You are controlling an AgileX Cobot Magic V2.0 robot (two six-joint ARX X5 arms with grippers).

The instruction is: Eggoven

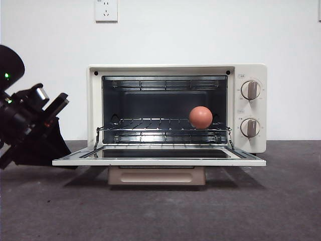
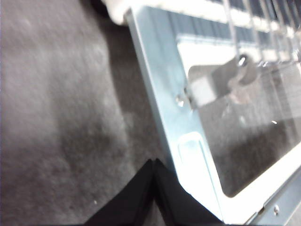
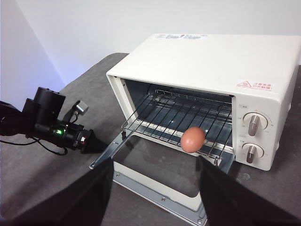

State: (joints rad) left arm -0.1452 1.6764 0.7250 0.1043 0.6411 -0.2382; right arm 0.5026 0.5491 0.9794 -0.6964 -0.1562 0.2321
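Observation:
The cream toaster oven (image 1: pixel 248 70) stands with its glass door (image 1: pixel 160 161) folded down flat. The reddish-brown egg (image 1: pixel 200 117) rests on the wire rack (image 1: pixel 150 125) inside, toward the right, near the rack's front edge. In the right wrist view the egg (image 3: pixel 193 139) sits on the rack's front part. My left gripper (image 1: pixel 60 150) is shut and empty, low by the door's left corner; its tips (image 2: pixel 154 162) lie close beside the door's metal frame (image 2: pixel 164 94). My right gripper (image 3: pixel 155 162) is open and empty, up in front of the oven (image 3: pixel 211 56), out of the front view.
The tan handle (image 1: pixel 156 175) hangs below the open door's front edge. Two knobs (image 1: pixel 250 90) (image 1: pixel 249 127) are on the oven's right panel. The oven stands on a dark grey cloth (image 1: pixel 160 216). A white wall with a socket (image 1: pixel 106 10) is behind.

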